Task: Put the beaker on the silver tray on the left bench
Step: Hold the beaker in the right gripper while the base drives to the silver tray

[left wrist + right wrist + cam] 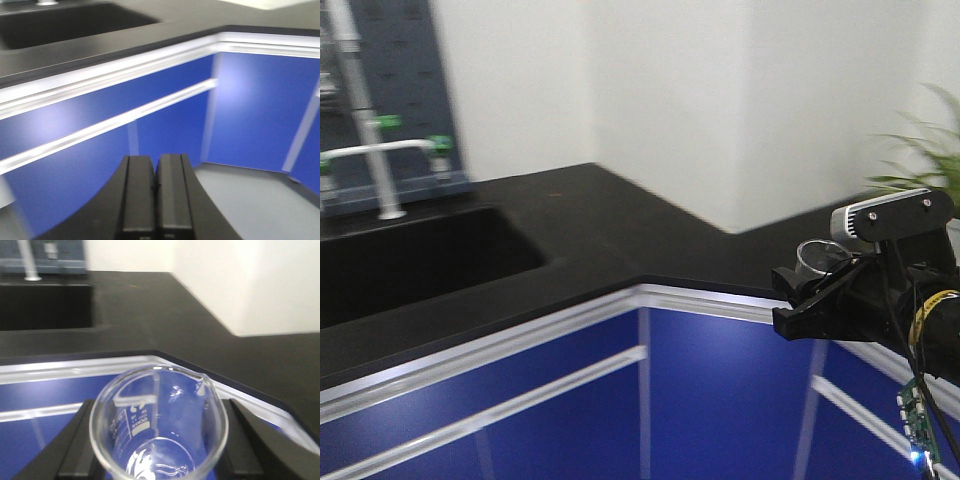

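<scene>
My right gripper [159, 440] is shut on the beaker [159, 425], a small clear glass cylinder with white markings and a pouring lip. It holds it upright in the air, off the front edge of the black bench [150, 310]. In the front view the beaker [817, 258] shows above the right gripper [810, 300] at the right. My left gripper [156, 195] is shut and empty, low in front of the blue cabinet doors [165, 125]. The silver tray is out of view.
A black sink basin [410, 260] is sunk in the bench at the left, with a white tap [380, 150] behind it. A white wall corner [720, 110] juts onto the bench. A green plant [930, 150] stands at the far right.
</scene>
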